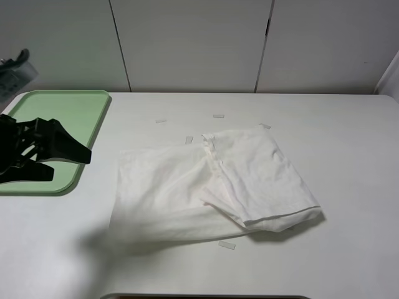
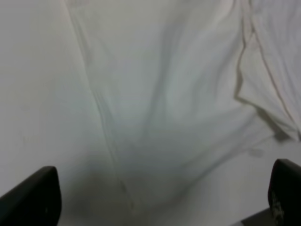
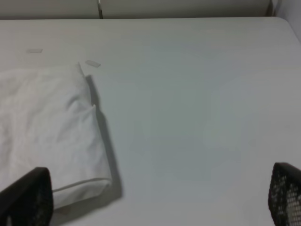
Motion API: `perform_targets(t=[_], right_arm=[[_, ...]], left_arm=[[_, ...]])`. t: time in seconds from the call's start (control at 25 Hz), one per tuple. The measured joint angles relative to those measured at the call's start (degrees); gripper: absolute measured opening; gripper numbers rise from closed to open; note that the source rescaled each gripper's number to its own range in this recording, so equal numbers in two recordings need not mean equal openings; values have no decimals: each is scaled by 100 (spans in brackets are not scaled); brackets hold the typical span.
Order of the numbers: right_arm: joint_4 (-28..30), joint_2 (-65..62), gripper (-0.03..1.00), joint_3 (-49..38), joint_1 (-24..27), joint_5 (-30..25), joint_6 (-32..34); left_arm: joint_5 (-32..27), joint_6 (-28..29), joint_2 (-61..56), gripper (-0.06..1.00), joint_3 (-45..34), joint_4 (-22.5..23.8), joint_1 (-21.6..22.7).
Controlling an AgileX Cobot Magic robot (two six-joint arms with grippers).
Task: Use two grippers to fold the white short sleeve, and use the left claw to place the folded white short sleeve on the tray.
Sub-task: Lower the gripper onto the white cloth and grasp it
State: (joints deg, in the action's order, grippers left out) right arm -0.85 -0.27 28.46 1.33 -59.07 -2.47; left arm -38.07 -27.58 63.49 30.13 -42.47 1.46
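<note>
Bright even light, soft shadow beside white short sleeve (image 1: pixel 249 177), left wrist view blurred, dimmer

White table (image 1: pixel 355 187). Clear tape bits (image 1: pixel 218 116) at 12 o'clock of table centre, lone strip (image 1: pixel 227 245) at 6. Panelled wall (image 1: pixel 187 43) behind. Grey object (image 1: pixel 12 73) at 10.

**Operator:** State and position of the white short sleeve (image 1: pixel 212 187)?

**Technician:** Plain white, soft, wrinkled. It lies flat mid-table (image 1: pixel 349 137), partly folded: the right portion is doubled over with a hemmed edge on top, the left portion is a single spread layer.

**Operator:** Tray (image 1: pixel 62 106) and grippers?

**Technician:** The tray is pale green with rounded corners and a low rim, at the far left, apart from the shirt. The left claw (image 1: pixel 70 166) is black, fingers spread, overlapping the tray's near corner in the high view. The right gripper (image 3: pixel 157 195) is spread wide, beside the shirt, clear of it
</note>
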Motion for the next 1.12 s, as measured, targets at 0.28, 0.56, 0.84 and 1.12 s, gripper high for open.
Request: perform_targets(t=[0.28, 0.56, 0.84, 1.12], right_arm=[[0, 0, 100, 0, 0, 0, 0], [0, 0, 100, 0, 0, 0, 0], [0, 0, 100, 0, 0, 0, 0], [0, 0, 100, 0, 0, 0, -3]], left_arm=[[736, -1566, 1660, 87, 0, -1311, 0], [852, -3244, 3019, 86, 16, -2985, -23], [1068, -3484, 3737, 85, 21, -3350, -196], [1447, -4105, 3939, 85, 26, -4259, -867]])
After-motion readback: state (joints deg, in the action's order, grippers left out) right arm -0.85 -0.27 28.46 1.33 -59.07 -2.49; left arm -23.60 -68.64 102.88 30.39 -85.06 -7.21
